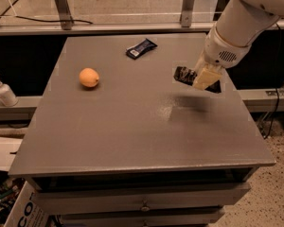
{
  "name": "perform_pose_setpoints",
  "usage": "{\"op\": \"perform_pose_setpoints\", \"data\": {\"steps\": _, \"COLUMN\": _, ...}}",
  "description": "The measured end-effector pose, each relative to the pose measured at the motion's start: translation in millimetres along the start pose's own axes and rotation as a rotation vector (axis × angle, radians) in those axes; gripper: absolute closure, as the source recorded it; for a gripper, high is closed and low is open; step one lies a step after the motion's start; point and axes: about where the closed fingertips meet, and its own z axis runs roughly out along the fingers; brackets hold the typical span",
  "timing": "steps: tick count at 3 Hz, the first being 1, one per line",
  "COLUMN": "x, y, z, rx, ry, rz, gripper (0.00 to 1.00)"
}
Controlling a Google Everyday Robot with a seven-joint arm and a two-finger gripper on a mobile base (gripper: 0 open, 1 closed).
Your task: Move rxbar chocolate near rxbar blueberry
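Observation:
The rxbar chocolate (184, 74), a long black-brown wrapper, hangs in the air above the right part of the grey table (132, 126), with its shadow on the tabletop below. My gripper (204, 77) is shut on it, pale fingers (206, 77) clamped across its middle, the white arm reaching in from the upper right. The rxbar blueberry (141, 48), a short dark navy wrapper with a white patch at its lower left end, lies flat near the table's far edge, well to the left of and beyond the gripper.
An orange (89, 77) sits on the left part of the table. A white pump bottle (3, 91) stands on a ledge off the table's left side. A metal railing (61, 6) runs behind the table. Drawers (142, 200) are below the front edge.

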Motion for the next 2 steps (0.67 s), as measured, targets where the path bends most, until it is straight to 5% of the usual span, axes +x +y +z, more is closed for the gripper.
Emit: {"op": "perform_pose_setpoints", "data": {"steps": 2, "x": -12.8, "y": -65.1, "z": 6.6, "rx": 0.070, "ry": -0.019, "rz": 0.017, "gripper": 1.00}}
